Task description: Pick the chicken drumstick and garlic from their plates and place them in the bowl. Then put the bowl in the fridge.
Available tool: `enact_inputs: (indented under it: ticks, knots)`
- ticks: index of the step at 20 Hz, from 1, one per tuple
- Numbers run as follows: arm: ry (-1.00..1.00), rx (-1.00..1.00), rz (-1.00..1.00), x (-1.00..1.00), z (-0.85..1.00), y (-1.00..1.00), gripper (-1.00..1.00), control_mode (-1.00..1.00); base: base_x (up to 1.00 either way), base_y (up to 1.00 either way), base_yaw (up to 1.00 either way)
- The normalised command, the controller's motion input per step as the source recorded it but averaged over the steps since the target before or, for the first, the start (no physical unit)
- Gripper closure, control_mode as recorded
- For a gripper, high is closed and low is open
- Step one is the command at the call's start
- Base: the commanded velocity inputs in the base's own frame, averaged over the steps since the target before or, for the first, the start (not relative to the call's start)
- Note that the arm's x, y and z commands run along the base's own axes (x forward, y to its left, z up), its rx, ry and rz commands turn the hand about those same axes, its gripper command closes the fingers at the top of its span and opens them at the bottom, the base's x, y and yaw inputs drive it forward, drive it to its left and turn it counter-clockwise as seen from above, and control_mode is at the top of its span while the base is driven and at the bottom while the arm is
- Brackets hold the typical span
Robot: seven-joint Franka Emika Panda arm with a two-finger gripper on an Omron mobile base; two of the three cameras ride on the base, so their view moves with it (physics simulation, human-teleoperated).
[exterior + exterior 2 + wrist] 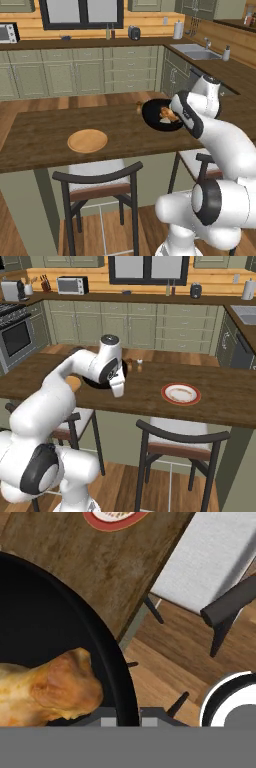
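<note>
The drumstick [47, 687] and garlic are seen lying inside the bowl [60, 617] at the counter [45, 135]; both plates, wood [87, 140] and red-rimmed [181, 393], look bare. The gripper [127, 714] sits at the bowl's rim, apparently straddling it; whether it is clenched cannot be told. Bowl pickup is judged in hand; a firm hold on the rim and a level move toward the fridge are called for next.

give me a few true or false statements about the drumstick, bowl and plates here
1. The chicken drumstick lies in the black bowl. True.
2. The wooden plate holds the garlic. False: it is bare.
3. The red-rimmed plate sits on the counter. True.
4. The bowl is inside the fridge. False: it is at the counter by the end effector.
5. A chair stands at the counter. True.
</note>
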Motion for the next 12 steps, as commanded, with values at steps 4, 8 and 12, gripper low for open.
enact_inputs:
  ticks: [4,8,12]
  knots:
    - [0.0,0.03,0.0,-1.0,0.41,0.22,1.0,-1.0,0.0,0.0,0.0]
    - [0.0,0.0,0.0,-1.0,0.17,0.03,1.0,-1.0,0.0,0.0,0.0]
    - [0.0,0.0,0.0,-1.0,0.31,0.0,1.0,-1.0,0.0,0.0,0.0]
